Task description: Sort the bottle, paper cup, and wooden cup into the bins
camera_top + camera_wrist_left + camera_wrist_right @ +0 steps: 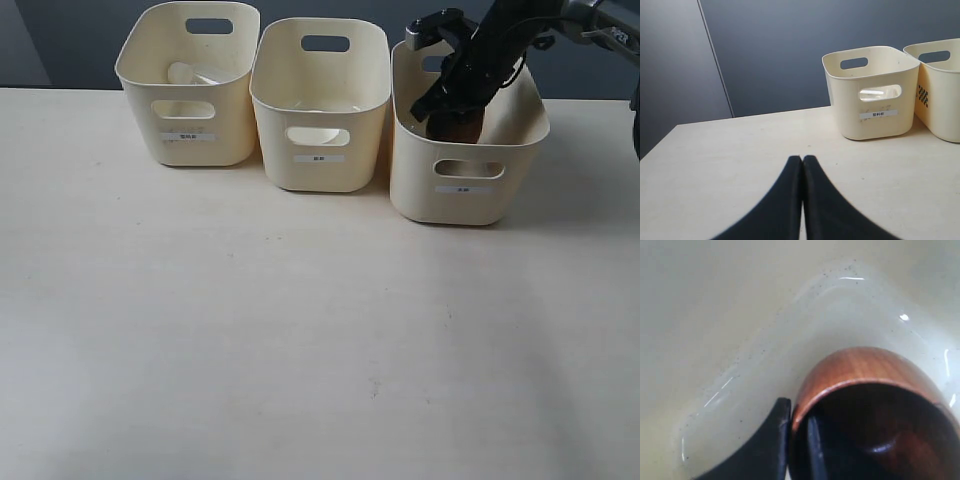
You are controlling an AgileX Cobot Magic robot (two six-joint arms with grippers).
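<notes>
The near half of the pale table (pixel 300 380) lies bare in the exterior view. Farther back, three cream-yellow bins stand in a row, each with a cut-out handle and a small white label on its front.

The right gripper (pixel 452 112) reaches down into the right bin (pixel 465 190), the nearest of the three. Its jaws are nearly closed, pinching the rim of the wooden cup (pixel 458 126) — the right wrist view shows one dark finger (pixel 765 440) outside the reddish-brown wall and the other inside the dark hollow. The cup (pixel 875 405) sits low inside this bin, close above the glossy floor (pixel 765 340); whether it touches the floor cannot be told.

The middle bin (pixel 320 105) stands just beside the right one; something pale shows faintly on its floor, too unclear to name. The left bin (pixel 188 85) is set slightly farther back, and a white rounded object (pixel 188 73) lies inside it, its kind unclear.

The left gripper (pixel 802 165) hovers over the table with its two black fingers pressed together, holding nothing — the left bin (pixel 872 92) stands beyond it.
</notes>
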